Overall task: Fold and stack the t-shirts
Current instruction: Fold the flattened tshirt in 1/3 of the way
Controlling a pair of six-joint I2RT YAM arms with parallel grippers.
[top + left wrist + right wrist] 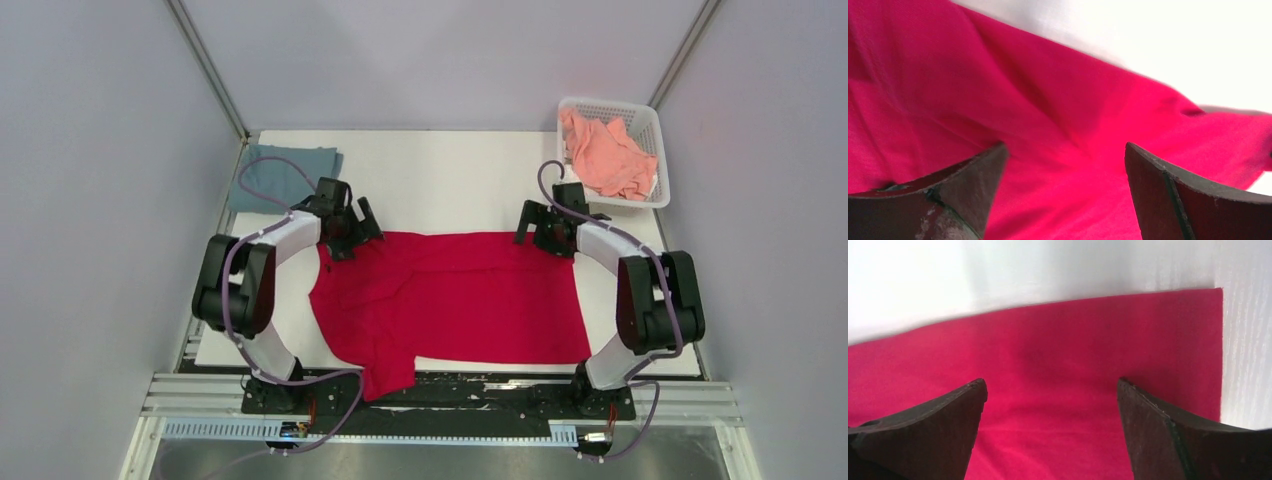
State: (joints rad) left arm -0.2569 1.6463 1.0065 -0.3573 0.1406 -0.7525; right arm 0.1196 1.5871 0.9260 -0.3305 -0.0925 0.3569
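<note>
The left gripper [1065, 150] is standing wide apart, its two dark, worn fingers [963, 180] framing a broad gap with nothing clamped between them. Under that gap the crimson red soft cloth t-shirt [1048, 100] is lying in loose, slanting folds. Whether the fingertips are touching the cloth cannot be told. In the top view this gripper [352, 232] is hanging over the far left corner of the red shirt [450, 295], where the fabric is rumpled.

The right gripper [1052, 385] is spread just as wide and is holding nothing. Smooth red cloth [1073, 340] is lying flat below it, with a straight far edge and a square corner to the right meeting the white table top [998, 270]. From above, this gripper [527, 228] is sitting at the far right corner of the shirt.

The red shirt is lying spread across the middle of the white table [440, 180], its right part flat and its left part creased, with one piece drooping over the near edge between the arm bases.

The dusty blue-grey cloth t-shirt [285, 172] is lying folded flat at the far left corner of the table, well apart from the red one. The salmon pink cloth t-shirt [605, 155] is sitting crumpled inside the white plastic mesh basket [610, 103] at the far right corner.
</note>
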